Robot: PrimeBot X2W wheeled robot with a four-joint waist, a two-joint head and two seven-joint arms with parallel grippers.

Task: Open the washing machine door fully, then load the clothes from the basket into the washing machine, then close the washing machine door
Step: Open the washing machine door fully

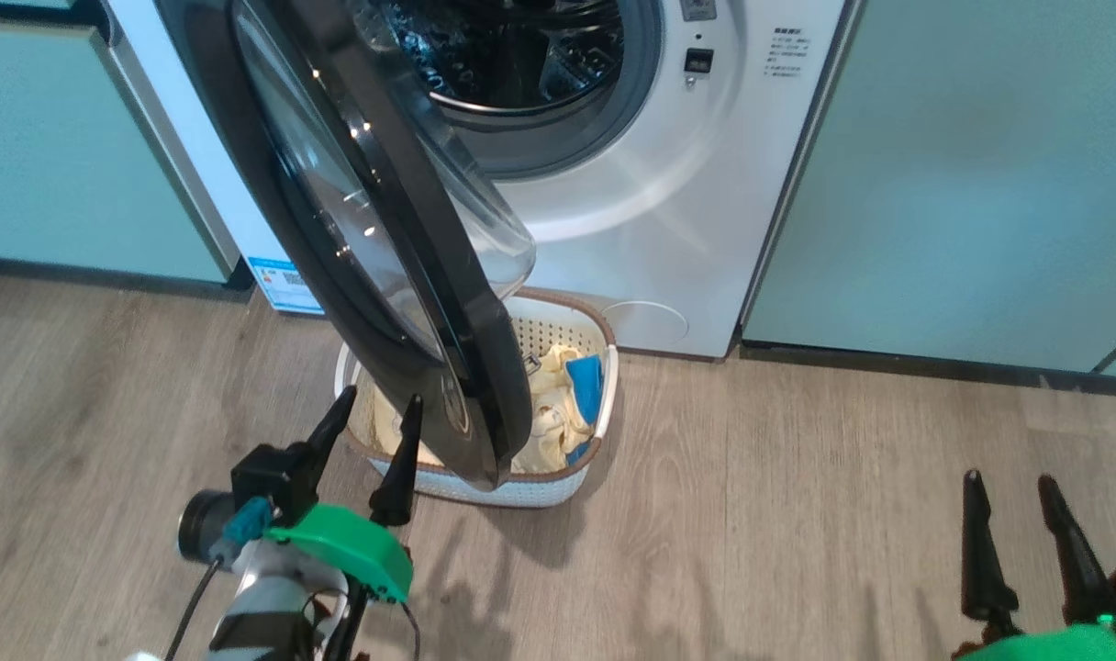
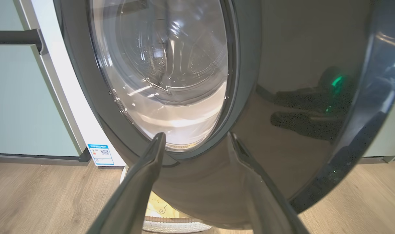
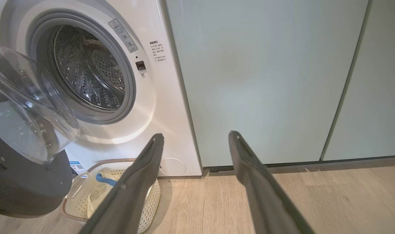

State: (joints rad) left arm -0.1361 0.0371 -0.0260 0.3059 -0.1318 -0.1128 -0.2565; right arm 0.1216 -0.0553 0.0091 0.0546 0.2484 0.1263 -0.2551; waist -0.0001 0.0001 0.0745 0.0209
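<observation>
Left end effector (image 2: 196,135), fingers apart, faces the glossy outside of the washing machine door (image 2: 282,81); right end effector (image 3: 196,135), also apart, sees the steel drum (image 3: 87,74).

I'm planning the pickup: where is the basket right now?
In the head view the basket sits on the floor before the washing machine, partly hidden behind the open door, just beyond the left tool.

Pale green cabinet doors (image 1: 962,184) left and right, wood-plank floor (image 1: 751,514), dark plinth strip (image 1: 888,359) beneath
</observation>
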